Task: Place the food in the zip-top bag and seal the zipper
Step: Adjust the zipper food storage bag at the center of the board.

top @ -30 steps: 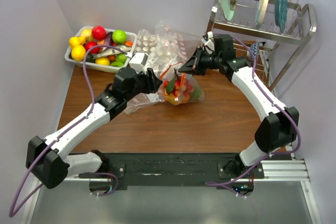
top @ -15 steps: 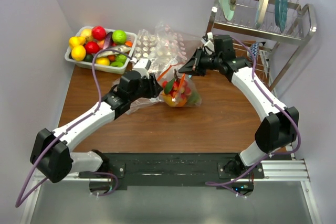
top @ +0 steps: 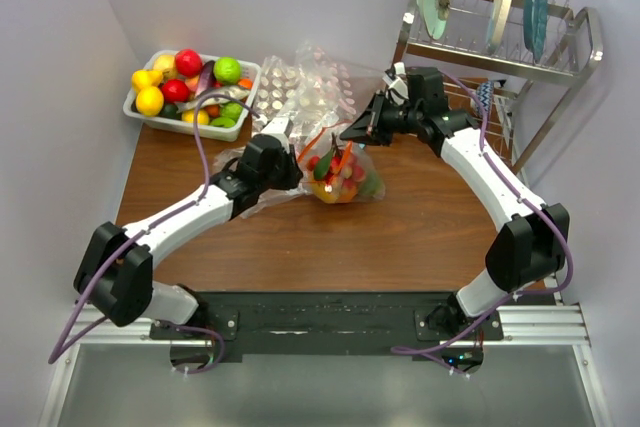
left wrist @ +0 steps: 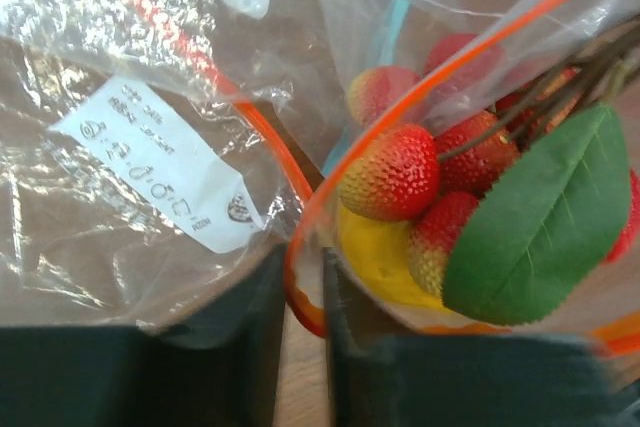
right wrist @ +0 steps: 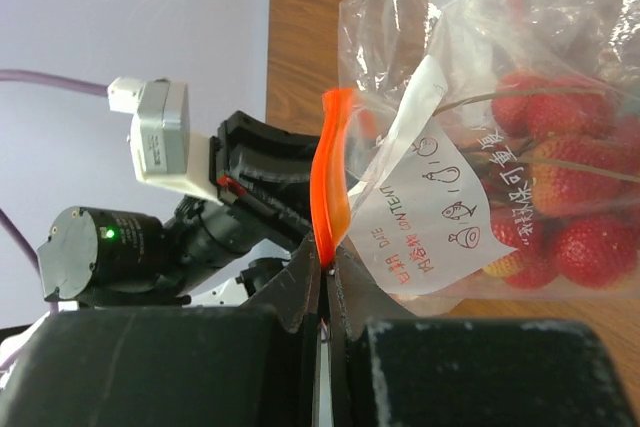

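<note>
The zip-top bag stands mid-table, clear, holding the food: red strawberry-like fruits on stems, a green leaf and something yellow. Its orange-red zipper curves down to my left gripper, whose jaws stand slightly apart around the strip's left end, wood showing in the gap. From above, the left gripper sits at the bag's left edge. My right gripper is shut on the zipper, pinching the strip's right end and holding it up. From above, the right gripper is at the bag's upper right.
A white bin of toy fruits stands at the back left. Several empty clear bags are piled behind, and one labelled bag lies under my left gripper. A dish rack with plates fills the back right.
My left arm has lowered at the bag's left edge and its jaws have narrowed around the zipper. The right gripper has stayed shut on the strip.
</note>
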Robot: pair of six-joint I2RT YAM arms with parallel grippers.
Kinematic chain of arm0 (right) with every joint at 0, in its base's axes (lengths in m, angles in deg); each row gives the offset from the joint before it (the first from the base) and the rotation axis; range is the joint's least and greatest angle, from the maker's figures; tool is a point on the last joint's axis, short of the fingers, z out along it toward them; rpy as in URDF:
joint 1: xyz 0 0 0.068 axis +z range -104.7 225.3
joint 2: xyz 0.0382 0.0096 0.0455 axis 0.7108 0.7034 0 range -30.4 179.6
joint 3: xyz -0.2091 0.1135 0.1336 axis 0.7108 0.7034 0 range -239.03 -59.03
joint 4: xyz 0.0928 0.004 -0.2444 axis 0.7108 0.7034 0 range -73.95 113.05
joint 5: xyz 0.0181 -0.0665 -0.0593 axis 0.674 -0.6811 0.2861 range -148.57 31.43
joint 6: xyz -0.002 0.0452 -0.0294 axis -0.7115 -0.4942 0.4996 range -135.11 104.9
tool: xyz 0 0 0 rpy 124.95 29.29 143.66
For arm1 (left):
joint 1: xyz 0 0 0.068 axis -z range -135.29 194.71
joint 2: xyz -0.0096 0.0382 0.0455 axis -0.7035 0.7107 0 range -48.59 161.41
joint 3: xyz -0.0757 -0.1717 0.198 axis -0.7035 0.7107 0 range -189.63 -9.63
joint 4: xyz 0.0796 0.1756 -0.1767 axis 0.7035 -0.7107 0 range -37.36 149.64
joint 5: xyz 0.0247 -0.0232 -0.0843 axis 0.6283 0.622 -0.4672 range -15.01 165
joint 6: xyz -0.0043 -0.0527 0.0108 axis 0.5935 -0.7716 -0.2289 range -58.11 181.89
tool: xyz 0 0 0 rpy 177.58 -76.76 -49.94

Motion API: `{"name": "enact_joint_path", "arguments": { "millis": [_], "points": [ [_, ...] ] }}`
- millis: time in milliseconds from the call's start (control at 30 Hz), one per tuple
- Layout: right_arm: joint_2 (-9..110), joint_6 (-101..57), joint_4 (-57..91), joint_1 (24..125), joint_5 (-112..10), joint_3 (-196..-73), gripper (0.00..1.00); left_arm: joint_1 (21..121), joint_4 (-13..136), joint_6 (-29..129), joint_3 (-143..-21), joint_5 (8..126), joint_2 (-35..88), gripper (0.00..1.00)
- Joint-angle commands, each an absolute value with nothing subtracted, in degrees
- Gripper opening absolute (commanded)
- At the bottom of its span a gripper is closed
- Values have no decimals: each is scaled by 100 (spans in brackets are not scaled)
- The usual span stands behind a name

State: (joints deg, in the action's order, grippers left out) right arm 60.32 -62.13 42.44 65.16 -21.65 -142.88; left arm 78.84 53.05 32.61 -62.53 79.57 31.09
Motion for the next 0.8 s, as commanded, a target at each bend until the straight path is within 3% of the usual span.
{"name": "enact_joint_path", "arguments": {
  "millis": [0,300,567,667,767],
  "points": [
    [5714,-6099,4206,6516,-2130,-14349,0,7846,5445,3244,-6377,8045,3069,3],
    [6153,-4432,6024,6525,-3096,-15157,0,7846,4725,3525,-7516,7957,2709,0],
    [6435,-3585,7229,6517,-5275,-15896,0,7863,4215,3351,-9671,6701,3155,0],
    [6532,-3567,7291,6525,-5287,-15966,0,7872,4250,3236,-10147,6191,3367,0],
    [6436,-3646,7440,6525,-5032,-16378,0,7864,4267,3288,-9850,6330,3394,0]
  ]
}}
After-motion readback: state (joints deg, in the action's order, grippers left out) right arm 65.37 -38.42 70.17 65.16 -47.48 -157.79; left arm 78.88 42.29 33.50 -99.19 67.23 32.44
